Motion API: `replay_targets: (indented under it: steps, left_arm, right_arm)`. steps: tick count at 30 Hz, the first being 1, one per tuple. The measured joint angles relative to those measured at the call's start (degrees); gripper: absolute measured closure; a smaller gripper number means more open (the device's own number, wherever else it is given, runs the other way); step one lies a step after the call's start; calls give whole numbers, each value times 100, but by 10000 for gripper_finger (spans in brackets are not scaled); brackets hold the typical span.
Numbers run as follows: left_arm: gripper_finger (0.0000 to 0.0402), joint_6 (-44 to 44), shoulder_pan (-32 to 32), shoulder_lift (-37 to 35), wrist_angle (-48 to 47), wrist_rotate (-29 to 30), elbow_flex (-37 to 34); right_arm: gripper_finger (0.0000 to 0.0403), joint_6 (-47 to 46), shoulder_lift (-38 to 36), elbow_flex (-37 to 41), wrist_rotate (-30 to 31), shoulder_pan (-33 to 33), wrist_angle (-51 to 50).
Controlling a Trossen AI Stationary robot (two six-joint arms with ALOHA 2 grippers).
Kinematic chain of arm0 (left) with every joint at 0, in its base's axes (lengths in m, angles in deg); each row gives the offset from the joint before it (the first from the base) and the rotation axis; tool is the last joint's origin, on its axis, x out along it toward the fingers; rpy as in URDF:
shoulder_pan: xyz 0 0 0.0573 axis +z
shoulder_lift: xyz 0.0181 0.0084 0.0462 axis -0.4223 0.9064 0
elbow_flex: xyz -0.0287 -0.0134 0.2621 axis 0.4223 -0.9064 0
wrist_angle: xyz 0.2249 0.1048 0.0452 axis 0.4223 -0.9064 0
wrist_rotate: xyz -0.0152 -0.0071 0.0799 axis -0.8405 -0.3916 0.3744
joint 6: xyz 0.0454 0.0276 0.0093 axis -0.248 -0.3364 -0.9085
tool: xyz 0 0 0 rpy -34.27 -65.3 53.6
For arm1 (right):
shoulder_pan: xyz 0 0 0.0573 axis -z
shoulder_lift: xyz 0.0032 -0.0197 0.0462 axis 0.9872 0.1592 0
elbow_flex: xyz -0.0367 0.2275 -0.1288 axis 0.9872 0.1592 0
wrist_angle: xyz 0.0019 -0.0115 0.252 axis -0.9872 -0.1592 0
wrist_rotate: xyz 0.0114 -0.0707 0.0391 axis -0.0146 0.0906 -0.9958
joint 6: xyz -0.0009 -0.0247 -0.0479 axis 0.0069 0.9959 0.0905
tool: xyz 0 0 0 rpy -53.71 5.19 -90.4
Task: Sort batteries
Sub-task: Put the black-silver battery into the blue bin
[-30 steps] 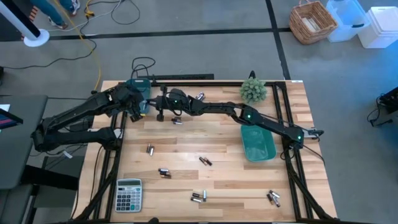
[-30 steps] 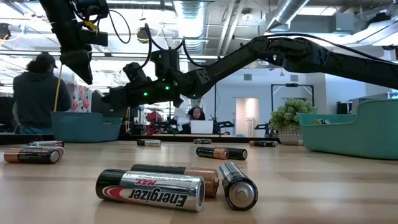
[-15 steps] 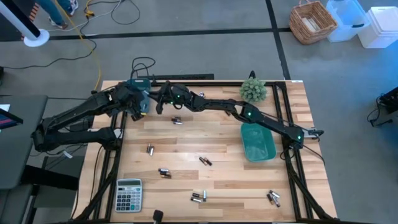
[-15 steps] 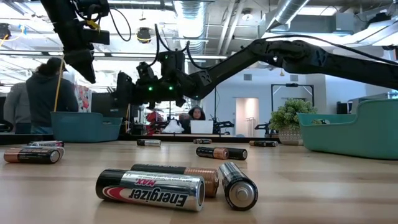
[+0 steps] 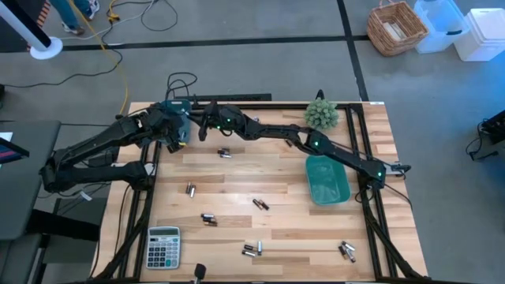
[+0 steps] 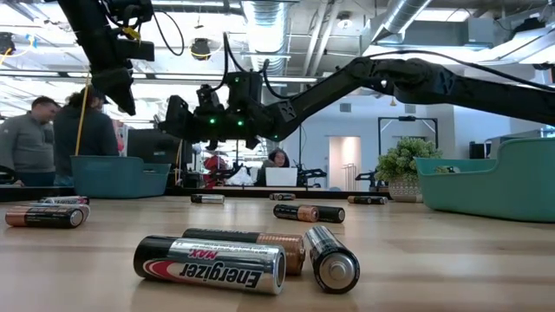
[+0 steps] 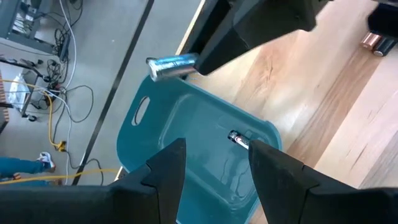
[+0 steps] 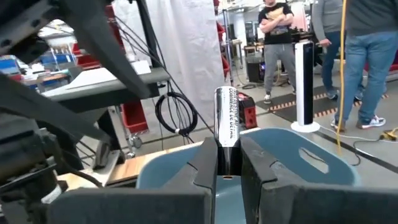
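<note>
Right gripper (image 8: 229,163) holds a silver battery (image 8: 227,123) over the far-left teal bin (image 7: 186,149).

Far-left bin has one battery (image 7: 239,139) lying on its floor; the teal tray (image 5: 326,180) at desk right shows no contents I can make out from above. Right fingers (image 8: 205,163) are narrow, pinching the silver battery's lower end, w/ most of its length sticking out past the tips, above the bin's rim. Left gripper (image 7: 211,163) hovers over the same bin, fingers (image 7: 168,168) apart, nothing between them. Loose batteries (image 5: 207,218) lie scattered across the desk (image 5: 284,229), mid to near side; grey calculator (image 5: 163,247) at near-left corner.
</note>
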Motion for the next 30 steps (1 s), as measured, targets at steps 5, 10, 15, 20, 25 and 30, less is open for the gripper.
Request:
replay_targets:
  steps: [5, 10, 15, 20, 25, 30]
  left_arm:
    - [232, 112, 0, -115, 327, -2, 14]
    - [232, 130, 2, -469, 635, -180, 286]
    - [232, 217, 0, -797, 650, -318, 528]
    - [232, 225, -4, -1012, 651, -443, 557]
    - [233, 280, -4, -1135, 851, -583, 557]
    - [233, 325, -4, -1295, 1278, -890, 557]
  right_arm:
    - [354, -40, 0, 0, -18, 43, 305]
    - [354, -255, -75, 2, -124, 134, 463]
    - [354, 44, -456, 2, -254, 94, 188]
    - [354, 602, -961, 2, -330, 64, -708]
    - [354, 811, -1307, 0, -410, 132, -1074]
    - [354, 796, -1413, 0, -579, 255, -1480]
